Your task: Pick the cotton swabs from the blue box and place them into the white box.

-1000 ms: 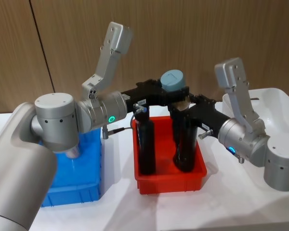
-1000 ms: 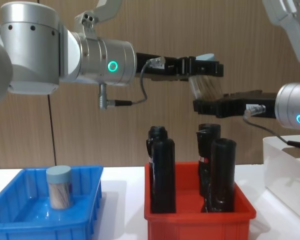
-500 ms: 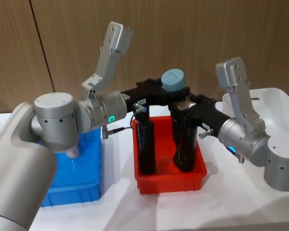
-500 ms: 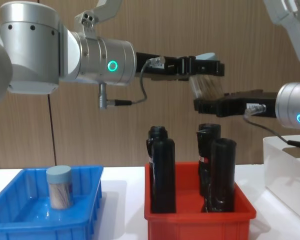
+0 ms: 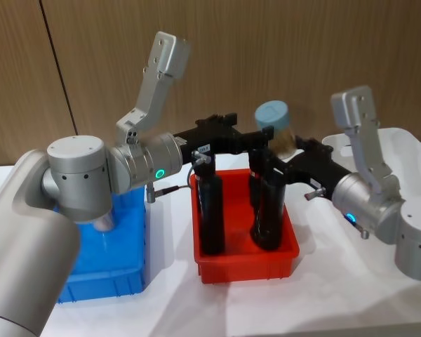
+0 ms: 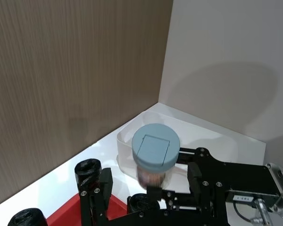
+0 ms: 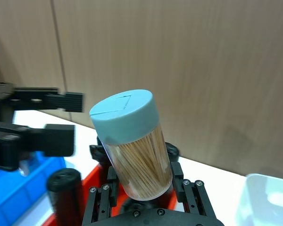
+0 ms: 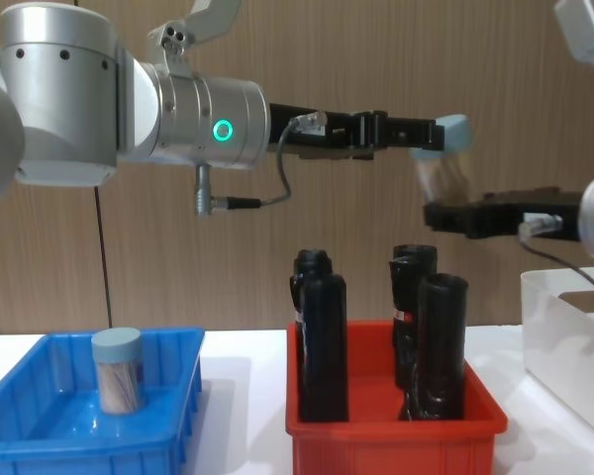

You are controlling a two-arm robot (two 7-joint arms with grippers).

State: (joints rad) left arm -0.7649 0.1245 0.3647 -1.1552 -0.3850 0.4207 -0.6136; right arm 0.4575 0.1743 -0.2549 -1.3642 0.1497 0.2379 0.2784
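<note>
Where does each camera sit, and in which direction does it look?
Head view: on the robot's head, facing down at the red bin; left arm and right arm show.
Chest view: low on the body, facing across the table at the blue box; left pincer enters from the left.
Left wrist view: on the left arm, facing the white box past its open pincer.
Right wrist view: on the right arm, facing the cotton swabs tub in the right pincer.
All share that tub.

Pale-blue-capped cotton swabs [image 5: 275,123]; blue box [image 5: 126,275]; red bin [image 5: 245,270]; black cylinders [image 5: 212,210]; white box [image 8: 564,346]
</note>
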